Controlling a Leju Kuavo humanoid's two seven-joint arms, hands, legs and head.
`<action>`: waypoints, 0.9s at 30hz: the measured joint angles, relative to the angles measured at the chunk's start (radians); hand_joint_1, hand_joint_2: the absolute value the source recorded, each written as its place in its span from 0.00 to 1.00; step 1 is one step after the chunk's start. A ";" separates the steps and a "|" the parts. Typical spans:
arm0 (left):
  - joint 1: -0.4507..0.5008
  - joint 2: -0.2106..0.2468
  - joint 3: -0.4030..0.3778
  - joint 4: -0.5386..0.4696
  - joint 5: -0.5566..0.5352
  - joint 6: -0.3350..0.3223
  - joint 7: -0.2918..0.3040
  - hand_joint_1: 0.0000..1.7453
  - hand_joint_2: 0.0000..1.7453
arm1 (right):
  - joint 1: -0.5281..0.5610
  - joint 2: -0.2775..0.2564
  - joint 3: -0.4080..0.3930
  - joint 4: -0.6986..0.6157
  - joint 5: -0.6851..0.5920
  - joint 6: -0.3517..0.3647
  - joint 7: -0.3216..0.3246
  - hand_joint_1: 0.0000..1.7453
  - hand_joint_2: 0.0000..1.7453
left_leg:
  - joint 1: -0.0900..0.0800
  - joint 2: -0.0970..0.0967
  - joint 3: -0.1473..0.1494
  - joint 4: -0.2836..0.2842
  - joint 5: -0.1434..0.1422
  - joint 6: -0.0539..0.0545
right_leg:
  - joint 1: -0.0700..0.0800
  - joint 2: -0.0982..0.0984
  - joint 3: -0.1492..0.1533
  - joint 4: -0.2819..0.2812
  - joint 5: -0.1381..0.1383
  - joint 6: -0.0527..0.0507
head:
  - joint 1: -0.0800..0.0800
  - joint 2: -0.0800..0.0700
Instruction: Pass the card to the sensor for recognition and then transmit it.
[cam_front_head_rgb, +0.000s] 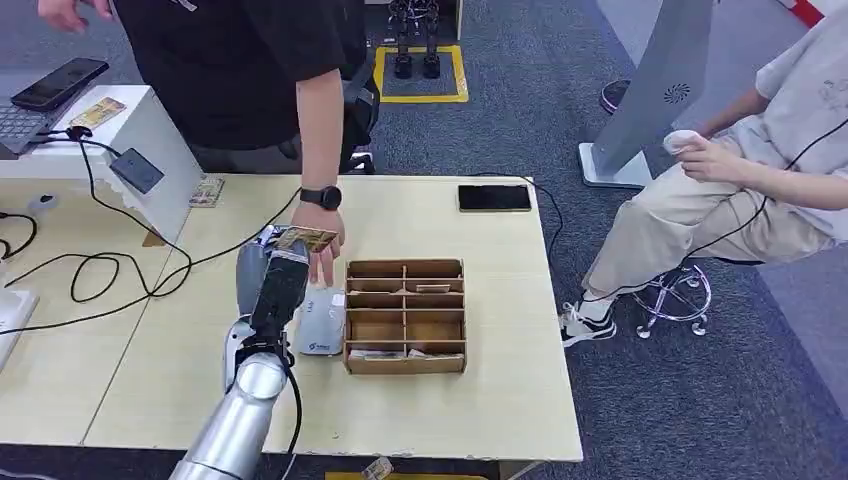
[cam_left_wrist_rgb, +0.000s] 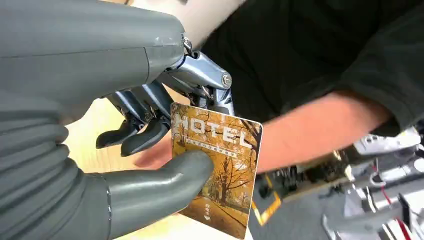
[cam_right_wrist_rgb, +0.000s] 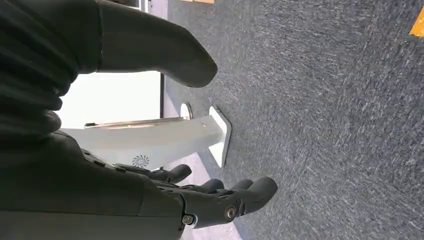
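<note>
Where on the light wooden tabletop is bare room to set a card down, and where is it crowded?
The light wooden tabletop is bare along the near edge in front of the brown compartmented cardboard organiser, and between it and the black phone. Crowded: beside the organiser, where the left hand holds the orange hotel card over the white sensor, touching a person's hand; black cables cover the far-left side.

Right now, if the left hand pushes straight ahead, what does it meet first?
Probably the person's hand, right beyond the card that the left hand holds; depth is unclear, but they look nearly touching.
</note>
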 joint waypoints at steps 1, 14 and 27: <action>0.000 0.002 -0.004 0.005 -0.073 0.043 0.024 1.00 1.00 | 0.000 0.000 0.001 0.000 0.000 0.002 0.000 0.00 1.00 | 0.000 0.000 0.000 0.000 0.000 0.000 | 0.000 0.000 0.000 0.000 0.000 0.000 | 0.000 0.000; 0.002 0.028 -0.018 0.142 -0.971 0.163 0.300 1.00 1.00 | -0.004 0.000 0.023 0.000 0.000 0.011 0.000 0.00 1.00 | 0.000 0.001 0.000 0.000 0.000 0.000 | 0.000 0.001 0.000 0.000 0.000 0.000 | 0.000 0.000; 0.005 0.036 -0.031 0.291 -0.980 0.163 0.326 1.00 1.00 | -0.006 0.000 0.032 0.000 0.000 0.010 0.000 0.00 1.00 | 0.000 0.001 -0.001 0.000 0.000 0.000 | 0.000 0.001 -0.001 0.000 0.000 0.000 | 0.000 0.000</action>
